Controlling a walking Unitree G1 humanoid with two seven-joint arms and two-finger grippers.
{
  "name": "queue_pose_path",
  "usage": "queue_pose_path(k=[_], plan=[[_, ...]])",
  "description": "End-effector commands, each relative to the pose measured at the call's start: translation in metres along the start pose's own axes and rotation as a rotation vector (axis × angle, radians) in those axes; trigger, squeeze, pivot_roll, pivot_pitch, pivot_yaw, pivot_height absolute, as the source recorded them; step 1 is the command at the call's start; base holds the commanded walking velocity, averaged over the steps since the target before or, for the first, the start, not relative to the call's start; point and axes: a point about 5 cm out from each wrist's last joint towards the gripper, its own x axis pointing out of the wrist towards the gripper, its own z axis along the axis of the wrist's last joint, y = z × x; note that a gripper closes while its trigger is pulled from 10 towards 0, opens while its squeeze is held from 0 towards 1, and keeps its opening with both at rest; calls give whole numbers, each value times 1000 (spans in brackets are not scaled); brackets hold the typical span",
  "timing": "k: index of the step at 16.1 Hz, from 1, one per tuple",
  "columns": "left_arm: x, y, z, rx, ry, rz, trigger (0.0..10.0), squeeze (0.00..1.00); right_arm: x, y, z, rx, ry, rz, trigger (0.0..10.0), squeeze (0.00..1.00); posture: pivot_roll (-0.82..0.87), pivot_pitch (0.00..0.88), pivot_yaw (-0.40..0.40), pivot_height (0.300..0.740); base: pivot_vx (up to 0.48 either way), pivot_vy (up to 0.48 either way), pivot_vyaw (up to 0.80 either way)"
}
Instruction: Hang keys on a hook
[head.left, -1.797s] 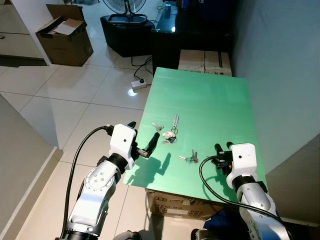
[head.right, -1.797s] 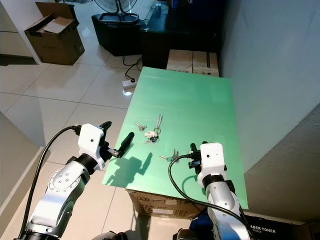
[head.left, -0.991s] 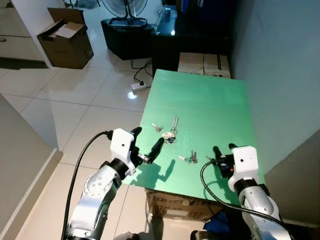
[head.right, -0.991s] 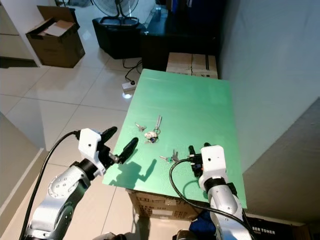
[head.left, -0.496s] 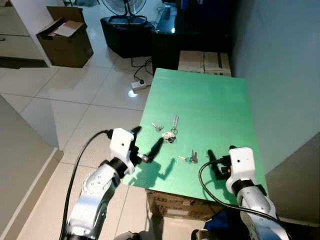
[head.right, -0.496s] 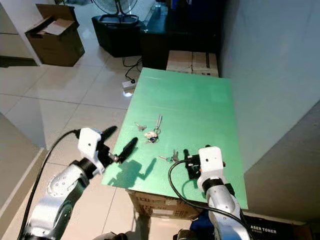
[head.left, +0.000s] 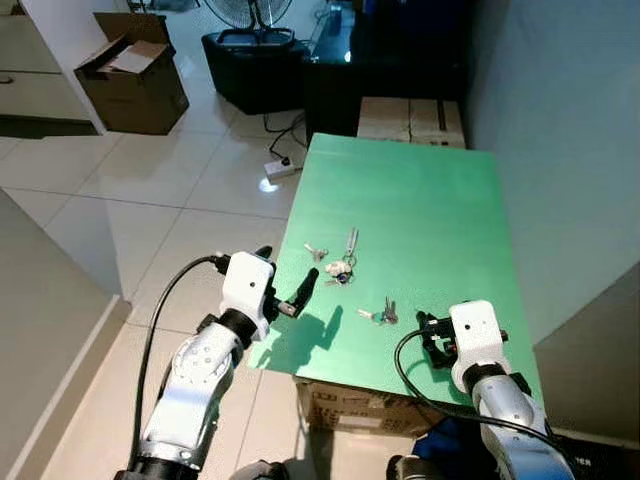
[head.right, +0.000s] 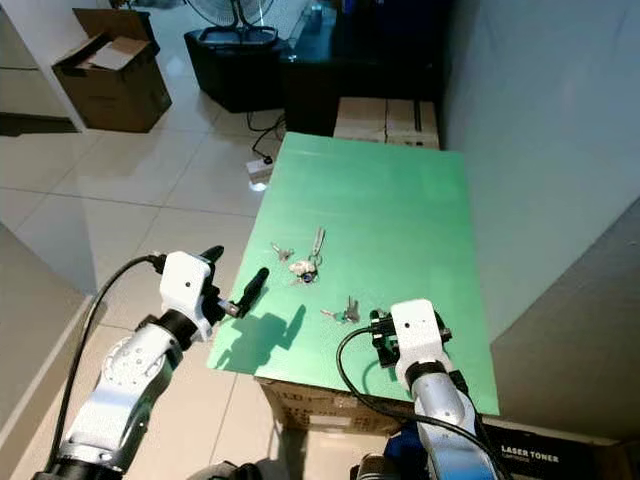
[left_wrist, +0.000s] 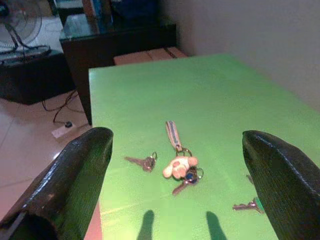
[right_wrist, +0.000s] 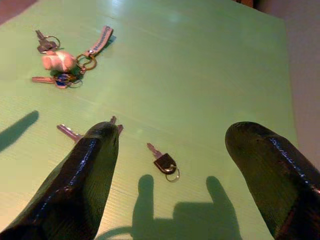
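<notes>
Four sets of keys lie on the green table (head.left: 420, 200). A bunch with a small plush toy and a strap (head.left: 342, 267) sits mid-table, a small pair of keys (head.left: 315, 251) to its left, and a green-tagged pair (head.left: 380, 316) nearer me. My left gripper (head.left: 283, 272) hovers open at the table's left edge, aimed at the plush bunch (left_wrist: 181, 166). My right gripper (head.left: 430, 340) is open low over the front right part of the table. Between its fingers the right wrist view shows a small dark-headed key (right_wrist: 164, 161) lying on the table.
An open cardboard box (head.left: 135, 85) and a black fan base (head.left: 255, 60) stand on the tiled floor at the back left. A power strip (head.left: 283, 168) lies beside the table. Cartons (head.left: 410, 118) sit behind the table, a grey wall (head.left: 560, 150) runs along its right.
My right gripper has come lower over the table's front and turned towards the keys. The left gripper has shifted only slightly and stays open. The keys have not moved.
</notes>
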Motion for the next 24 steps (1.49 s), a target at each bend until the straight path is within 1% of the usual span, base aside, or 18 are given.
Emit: queue_pose_path(k=[1,4,7,12,14,16,17,18,19,20,21,23,24], plan=[[4,-3,2,3,-13,-8,10000,0,-4,-4,5,-15,-25,-23,10000,0,-233,130,103,740,0,0,0],[8,-5,3,-6,-24,-20,10000,0,-9,-8,4,-26,-23,-53,10000,0,-255,137,112,740,0,0,0],[6,-5,1,-5,-23,-19,10000,0,-9,-10,5,-12,-24,-75,10000,0,-255,139,113,740,0,0,0],[6,0,2,5,-30,19,10000,0,-6,-6,11,-63,-48,-63,10000,0,-236,132,82,740,0,0,0],[3,5,1,17,-24,50,10000,0,-2,-3,15,-117,-70,-57,10000,0,-222,129,70,740,0,0,0],[-1,6,-1,41,-14,53,10000,0,3,-2,18,-130,-87,-48,10000,0,-193,115,42,740,0,0,0],[-6,9,-2,45,-13,88,10000,0,6,0,20,-125,-97,-20,10000,0,-170,106,9,740,0,0,0],[-8,10,-2,44,-14,102,10000,0,7,1,21,-124,-100,-10,10000,0,-164,103,-1,740,0,0,0],[-11,11,-2,41,-12,120,10000,0,10,4,21,-117,-101,15,10000,0,-140,99,-27,740,0,0,0],[-20,14,-5,43,-3,155,10000,0,17,11,25,-101,-114,73,10000,0,-124,97,-45,740,0,0,0],[-26,17,-6,49,3,176,10000,0,21,16,29,-96,-127,108,10000,0,-110,94,-54,740,0,0,0],[-27,19,-6,63,2,185,10000,0,22,18,26,-59,-115,115,10000,0,-100,94,-54,740,0,0,0],[-24,20,-5,66,-2,179,10000,0,21,16,20,-8,-98,97,10000,0,-101,95,-38,740,0,277,0]])
